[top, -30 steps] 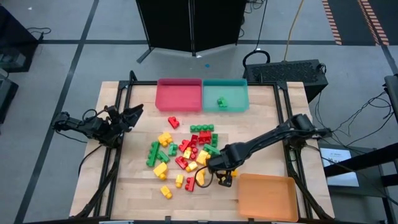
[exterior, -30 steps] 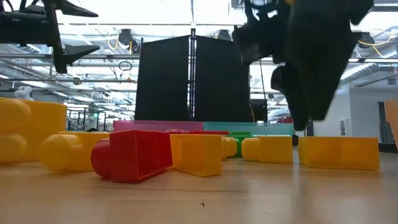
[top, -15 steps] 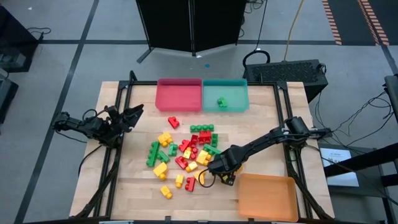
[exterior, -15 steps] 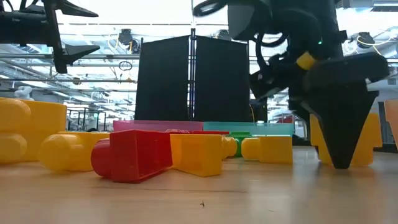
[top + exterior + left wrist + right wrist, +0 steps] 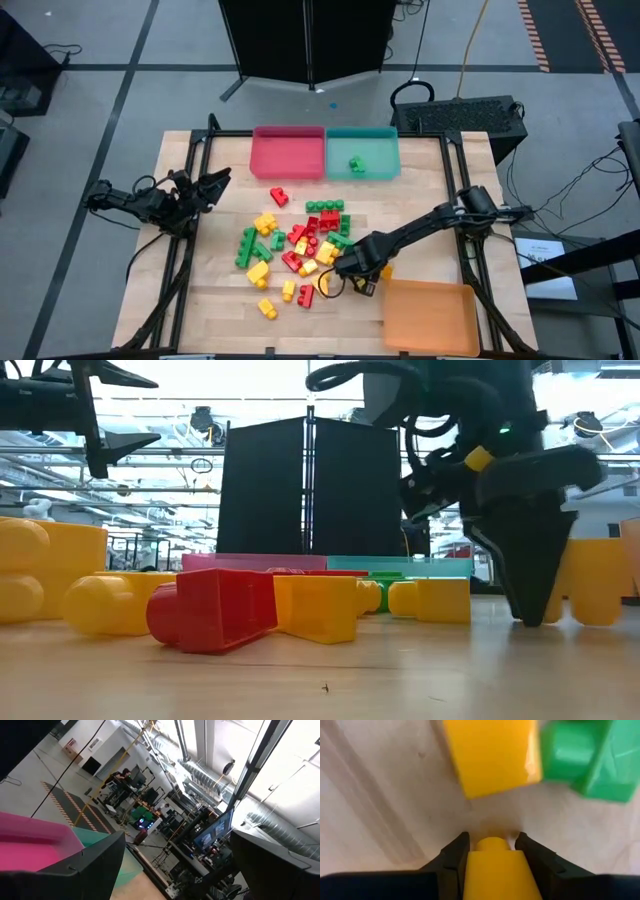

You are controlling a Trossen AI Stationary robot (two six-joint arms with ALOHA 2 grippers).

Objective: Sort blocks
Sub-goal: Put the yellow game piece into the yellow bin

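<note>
Red, green and yellow blocks (image 5: 300,240) lie in a loose heap on the middle of the wooden table (image 5: 220,300). My right gripper (image 5: 345,280) stands at the heap's near right side, fingers down on the table top, shut on a small yellow block (image 5: 493,870). Just beyond it lie another yellow block (image 5: 490,755) and a green one (image 5: 590,755). My left gripper (image 5: 218,182) waits open above the table's left side with nothing between its fingers (image 5: 95,865). My right gripper pinches the yellow block by two opposite sides (image 5: 470,865) between its two fingers (image 5: 452,857), with a stud end (image 5: 492,842) showing between their tips. The fingers (image 5: 530,575) come from above, pointing down. The block (image 5: 595,580) rests on the table.
A red tray (image 5: 288,152) and a teal tray (image 5: 380,150) holding a green block (image 5: 356,163) stand side by side at the far edge. An orange tray (image 5: 430,315) sits at the near right corner, close to my right gripper. Bare wood lies at the near left.
My right gripper has come down from above the table to the table top at the heap's near right side and now has the yellow block between its fingers. The other blocks have stayed where they were.
</note>
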